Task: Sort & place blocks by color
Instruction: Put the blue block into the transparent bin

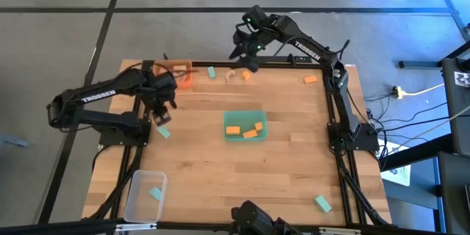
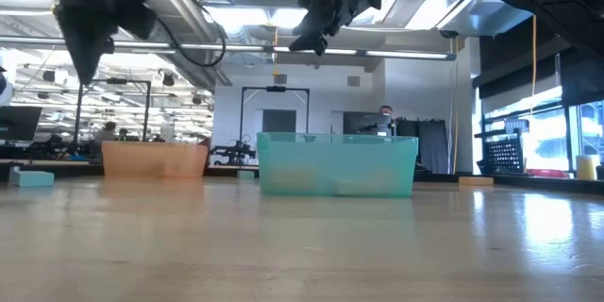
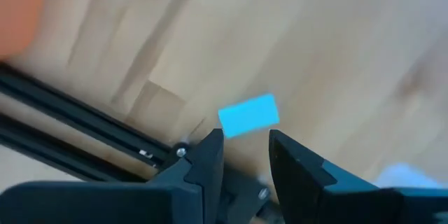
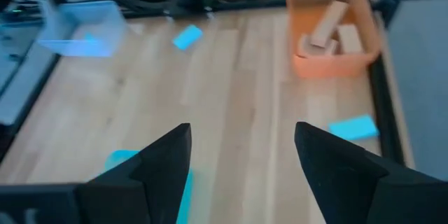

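Observation:
My left gripper hangs open and empty above a mint-green block that lies flat on the wood near the table's left edge. My right gripper is wide open and empty, high over the far edge. Below it lie an orange block, a pale wood block and a mint-green block. Another orange block lies far right and another mint-green one near right. Both grippers are well above the table in the low view.
The orange tray at the far left holds pale wood blocks. The green tray in the middle holds orange blocks. The clear tray at the near left holds one mint-green block. Black frame rails run along the table edges.

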`<state>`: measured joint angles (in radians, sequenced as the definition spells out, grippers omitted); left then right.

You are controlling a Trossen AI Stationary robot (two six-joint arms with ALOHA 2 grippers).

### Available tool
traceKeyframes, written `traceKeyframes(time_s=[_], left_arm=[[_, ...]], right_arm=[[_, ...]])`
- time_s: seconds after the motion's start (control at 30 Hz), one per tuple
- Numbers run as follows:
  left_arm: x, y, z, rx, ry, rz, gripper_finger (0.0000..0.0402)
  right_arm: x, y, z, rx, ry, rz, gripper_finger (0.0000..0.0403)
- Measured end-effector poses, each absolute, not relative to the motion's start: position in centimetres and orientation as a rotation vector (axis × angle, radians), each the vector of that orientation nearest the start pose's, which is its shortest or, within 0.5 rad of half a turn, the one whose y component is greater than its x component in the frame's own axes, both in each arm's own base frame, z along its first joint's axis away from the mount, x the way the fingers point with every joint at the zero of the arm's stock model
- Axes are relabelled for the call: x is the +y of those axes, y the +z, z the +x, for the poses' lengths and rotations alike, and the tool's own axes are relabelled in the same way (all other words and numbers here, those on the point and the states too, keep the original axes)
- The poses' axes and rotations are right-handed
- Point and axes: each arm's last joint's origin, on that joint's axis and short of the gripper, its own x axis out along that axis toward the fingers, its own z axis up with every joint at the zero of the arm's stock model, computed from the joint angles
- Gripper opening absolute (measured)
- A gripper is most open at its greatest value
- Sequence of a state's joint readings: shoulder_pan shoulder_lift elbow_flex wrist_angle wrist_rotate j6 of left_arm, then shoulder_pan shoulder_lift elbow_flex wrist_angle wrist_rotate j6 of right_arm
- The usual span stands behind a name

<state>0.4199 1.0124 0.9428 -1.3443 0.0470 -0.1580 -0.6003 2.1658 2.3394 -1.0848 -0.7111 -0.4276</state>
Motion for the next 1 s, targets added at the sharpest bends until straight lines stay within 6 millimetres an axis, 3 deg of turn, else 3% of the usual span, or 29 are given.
traceKeyframes(time_s=[0.2, 0.37, 0.77, 1.0], left_arm=[[3.8, 27.6, 13.5, 1.396, 0.233, -0.267, 0.0106], [2.8, 27.6, 13.7, 1.405, 0.172, -0.204, 0.0106], [0.7, 24.2, 13.3, 1.524, -0.049, 0.012, 0.0106], [0.0, 24.3, 14.0, 1.458, -0.078, 0.043, 0.0106]], right_arm=[[-23.3, 35.0, 37.9, 0.65, 0.436, 0.146, 0.0255], [-22.2, 34.5, 37.2, 0.679, 0.554, 0.133, 0.0255], [-19.8, 34.4, 38.2, 0.702, 0.624, 0.12, 0.0255], [-19.0, 34.5, 39.0, 0.675, 0.641, 0.08, 0.0255]])
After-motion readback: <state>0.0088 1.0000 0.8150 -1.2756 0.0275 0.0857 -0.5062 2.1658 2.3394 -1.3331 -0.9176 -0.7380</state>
